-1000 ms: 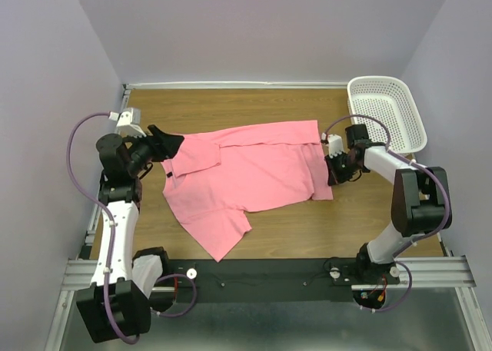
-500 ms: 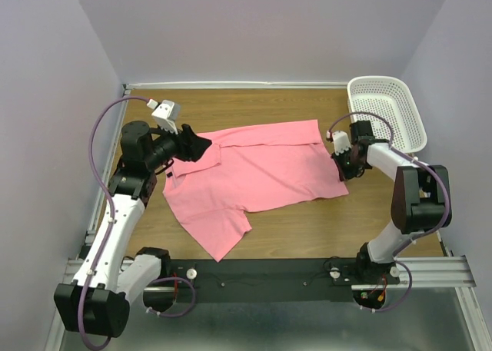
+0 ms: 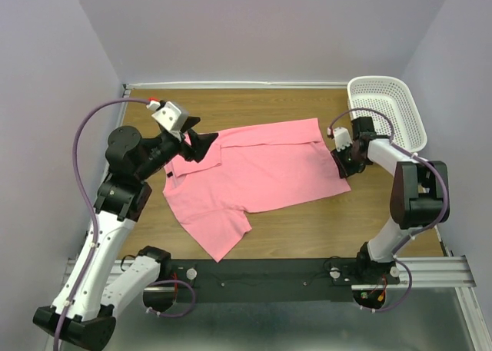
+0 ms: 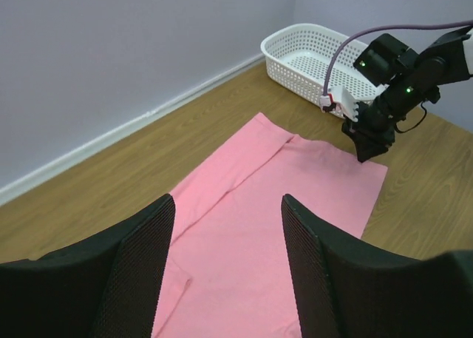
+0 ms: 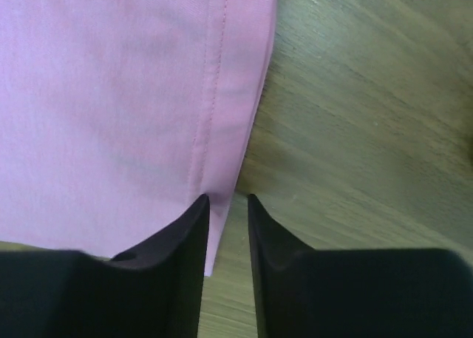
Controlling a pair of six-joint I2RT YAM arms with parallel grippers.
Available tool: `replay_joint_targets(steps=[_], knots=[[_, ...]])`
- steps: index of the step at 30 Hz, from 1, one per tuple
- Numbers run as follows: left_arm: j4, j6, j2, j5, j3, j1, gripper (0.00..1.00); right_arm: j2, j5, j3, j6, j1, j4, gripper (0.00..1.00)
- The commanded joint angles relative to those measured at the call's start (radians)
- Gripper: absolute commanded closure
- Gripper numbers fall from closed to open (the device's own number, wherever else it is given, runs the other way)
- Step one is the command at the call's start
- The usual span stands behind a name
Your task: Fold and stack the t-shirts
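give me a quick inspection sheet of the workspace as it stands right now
surface: wooden table, no spills or marks seen
job's things: one salmon-pink t-shirt spread flat, a strip folded over along its far edge, one sleeve pointing at the near edge; no stack seen
clutter: white mesh basket at the far right corner, nothing seen in it
grippers: left gripper open, above the shirt's left end, holding nothing; right gripper at the shirt's right hem, jaws narrowly apart
cables: purple cable loops off the left arm, another arcs over the right wrist; neither touches the shirt
surroundings: plain lilac walls on three sides
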Motion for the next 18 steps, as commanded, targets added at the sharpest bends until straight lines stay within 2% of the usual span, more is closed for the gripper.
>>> replay_joint_targets(steps=[1, 5, 8, 9, 10, 11, 12, 14, 16, 17, 18], knots=[[0.025, 0.168, -0.061, -0.021, 0.037, -0.056, 0.27, -0.065, -0.043, 0.002, -0.050, -0.007, -0.021, 0.56], [0.051, 0.378, -0.136, 0.033, 0.021, -0.107, 0.25, -0.169, -0.157, 0.000, -0.128, -0.007, -0.090, 0.40], [0.045, 0.625, -0.205, 0.060, -0.040, -0.147, 0.24, -0.228, -0.341, 0.023, -0.306, -0.004, -0.284, 0.34], [0.039, 0.762, -0.223, 0.065, -0.064, -0.153, 0.23, -0.243, -0.450, 0.026, -0.447, -0.004, -0.335, 0.33], [0.028, 0.814, -0.240, 0.062, -0.109, -0.162, 0.22, -0.251, -0.507, 0.022, -0.543, 0.004, -0.392, 0.33], [0.020, 0.855, -0.268, 0.047, -0.128, -0.162, 0.21, -0.261, -0.621, 0.008, -0.740, 0.010, -0.499, 0.31], [-0.010, 0.927, -0.276, 0.036, -0.140, -0.165, 0.21, -0.274, -0.676, -0.009, -0.844, 0.030, -0.546, 0.21], [-0.026, 0.934, -0.295, -0.020, -0.157, -0.169, 0.22, -0.330, -0.765, -0.087, -0.984, 0.077, -0.575, 0.10], [-0.024, 0.908, -0.322, -0.038, -0.160, -0.169, 0.23, -0.379, -0.807, -0.130, -0.934, 0.175, -0.487, 0.07], [-0.015, 0.855, -0.357, -0.039, -0.160, -0.169, 0.24, -0.428, -0.795, -0.145, -0.858, 0.315, -0.407, 0.07], [-0.007, 0.822, -0.377, -0.038, -0.162, -0.169, 0.24, -0.447, -0.743, -0.182, -0.714, 0.391, -0.241, 0.07]])
